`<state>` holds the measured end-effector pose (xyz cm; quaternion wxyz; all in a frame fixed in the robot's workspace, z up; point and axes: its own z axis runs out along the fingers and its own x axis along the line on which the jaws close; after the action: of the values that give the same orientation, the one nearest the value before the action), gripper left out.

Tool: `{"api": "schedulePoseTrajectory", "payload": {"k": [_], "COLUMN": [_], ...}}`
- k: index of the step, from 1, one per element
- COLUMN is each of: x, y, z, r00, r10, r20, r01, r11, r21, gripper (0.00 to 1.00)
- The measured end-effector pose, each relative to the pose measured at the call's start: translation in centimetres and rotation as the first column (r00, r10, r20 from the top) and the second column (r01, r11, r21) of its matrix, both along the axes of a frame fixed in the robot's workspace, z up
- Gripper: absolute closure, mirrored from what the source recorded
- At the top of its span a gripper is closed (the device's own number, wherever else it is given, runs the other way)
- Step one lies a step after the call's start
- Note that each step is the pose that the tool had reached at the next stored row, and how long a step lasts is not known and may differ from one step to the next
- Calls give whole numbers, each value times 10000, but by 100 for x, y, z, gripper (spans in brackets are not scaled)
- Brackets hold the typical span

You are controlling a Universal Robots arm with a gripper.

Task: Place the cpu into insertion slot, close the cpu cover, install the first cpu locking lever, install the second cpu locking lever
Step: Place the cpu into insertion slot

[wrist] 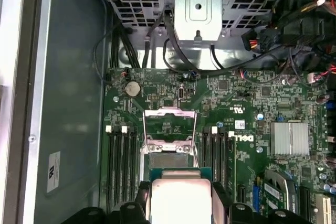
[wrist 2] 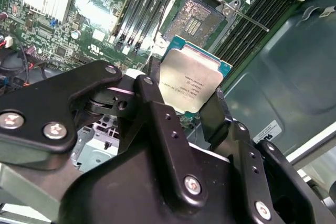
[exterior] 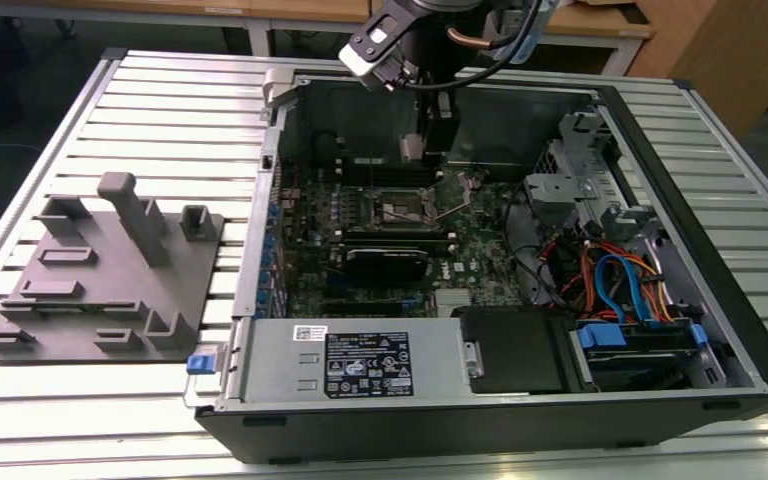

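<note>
The cpu (wrist 2: 191, 80), a flat square chip with a pale metal face, is held level between the black fingers of my gripper (wrist 2: 186, 92), which is shut on its two side edges. In the first wrist view the cpu (wrist: 181, 199) sits in the gripper (wrist: 181, 205) just short of the insertion slot (wrist: 169, 150). The slot (wrist 2: 197, 19) lies open on the green motherboard. The cpu cover (wrist: 169, 124), a thin metal frame, stands flipped back beyond it. A thin locking lever (wrist 2: 247, 19) sticks out beside the slot. In the exterior view the gripper (exterior: 415, 150) hangs inside the computer case above the slot (exterior: 404, 207).
Black memory slots (wrist: 119, 166) flank the socket on both sides. A finned heatsink (wrist: 290, 137), a metal bracket (wrist: 198, 9) and bundled cables (exterior: 624, 280) lie around it. The case walls (exterior: 271, 180) enclose the board. A grey fixture plate (exterior: 104, 270) sits on the table at the exterior view's left.
</note>
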<state>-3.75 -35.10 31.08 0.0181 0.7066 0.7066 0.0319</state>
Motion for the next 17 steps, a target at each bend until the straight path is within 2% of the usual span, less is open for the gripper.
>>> {"api": "schedulePoseTrajectory", "payload": {"k": [17], "x": [0], "y": [0], "z": [-7], "r00": [10000], "r10": [0], "r20": [0], "r01": [0], "r11": [10000], "r21": [1], "gripper": [46]}}
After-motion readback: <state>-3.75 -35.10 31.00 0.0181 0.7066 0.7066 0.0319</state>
